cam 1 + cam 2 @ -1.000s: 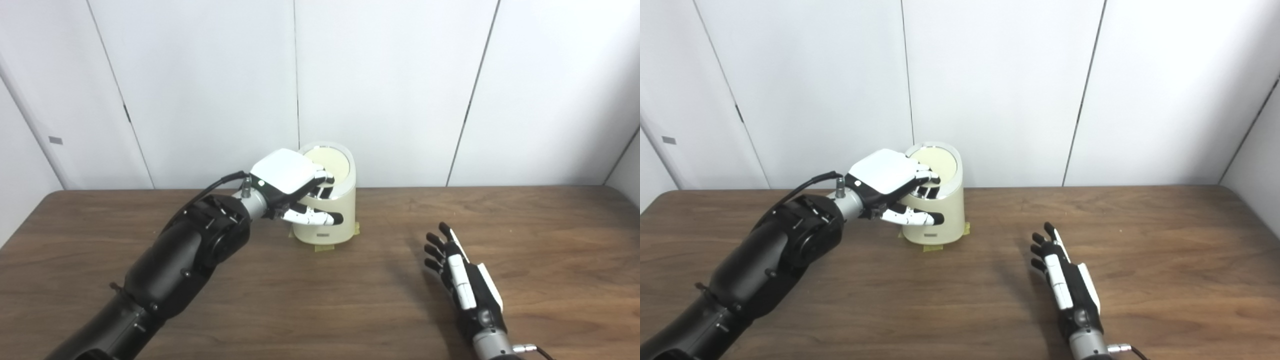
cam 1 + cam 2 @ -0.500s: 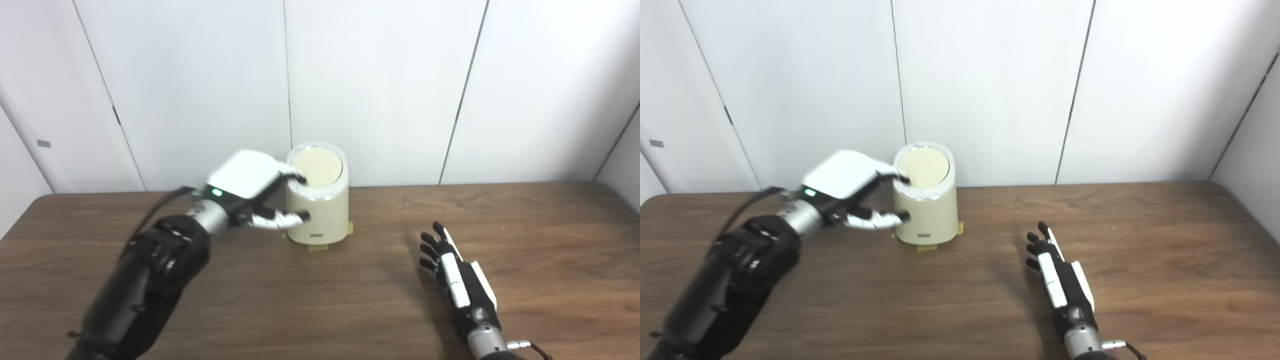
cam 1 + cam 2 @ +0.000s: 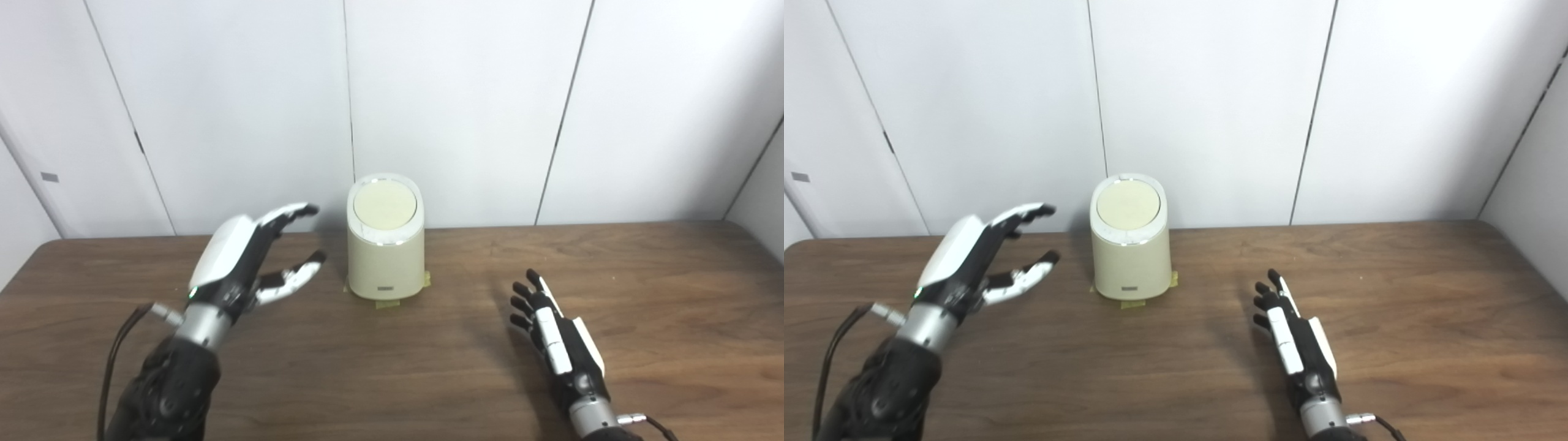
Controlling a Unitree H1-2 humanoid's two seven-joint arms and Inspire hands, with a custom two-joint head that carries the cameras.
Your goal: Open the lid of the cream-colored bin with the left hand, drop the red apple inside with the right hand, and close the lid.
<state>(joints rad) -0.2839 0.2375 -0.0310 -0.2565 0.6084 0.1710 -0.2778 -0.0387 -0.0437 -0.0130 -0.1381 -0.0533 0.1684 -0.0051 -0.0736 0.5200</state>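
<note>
Fingers [image 3: 288,214] of the left hand [image 3: 242,263] are spread wide, thumb apart from the rest, and nothing sits between them. That hand hangs in the air above the wooden surface [image 3: 392,367], to the left of the cream bin [image 3: 384,257] and clear of it, its palm turned toward the bin's side.

The bin stands upright near the far edge of the surface, close to the white wall panels [image 3: 465,104]. Its round lid [image 3: 384,206] lies flat and closed on top. Small bits of tape [image 3: 386,302] show at the foot of the bin.

The right hand [image 3: 554,334] lies low over the surface, well to the right of the bin and nearer the camera. Its fingers are stretched out almost straight and slightly apart, pointing away toward the wall, and it grips nothing. It does not rest on the wood but floats above it.

No apple shows in either view.
</note>
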